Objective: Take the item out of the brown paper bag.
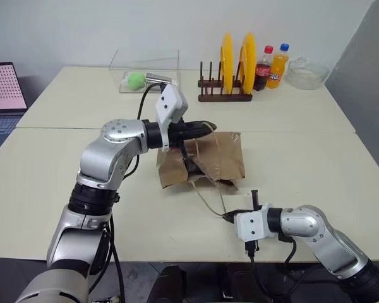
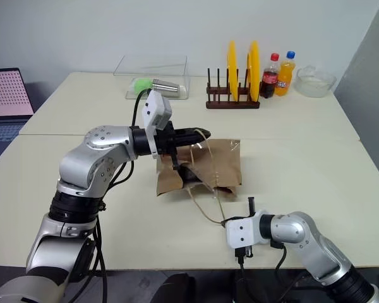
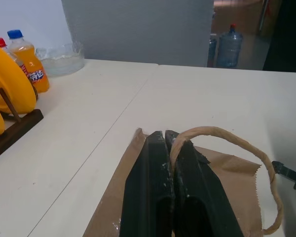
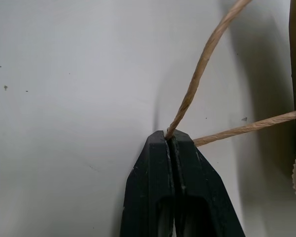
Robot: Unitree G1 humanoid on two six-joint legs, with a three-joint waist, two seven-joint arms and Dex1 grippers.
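— Brown paper bag (image 1: 202,161) first: where is it?

— It lies crumpled near the middle of the cream table (image 1: 316,151), a little toward my left arm. Its mouth faces me, and one side of it is lifted off the table.

— What is lifting it?

— My left gripper (image 1: 210,127). My fingers there are pressed together on the far handle (image 3: 222,134), a thin tan loop that curls out from between the fingertips in the left wrist view. The gripper points level across the bag, above it.

— And your right gripper (image 1: 226,216)?

— Low, just over the table's near edge, well apart from the left one. Its fingers are closed on the near handle (image 4: 200,69); the two strands of that tan cord run out of the fingertips toward the bag, and one of them is drawn fairly straight.

— Can you see the item inside?

— No. The bag's opening is dark and folded, so I cannot tell where the item sits.

— Anything else on the table?

— At the far side, a wooden rack (image 1: 224,95) holds two yellow plates (image 1: 247,57). Just beside it stand a cola bottle (image 1: 263,68) and an orange soda bottle (image 1: 278,65), then a glass bowl (image 1: 306,72). A clear box (image 1: 145,69) with a green ball (image 1: 136,79) is further left, and a laptop (image 1: 3,95) is at the left edge.
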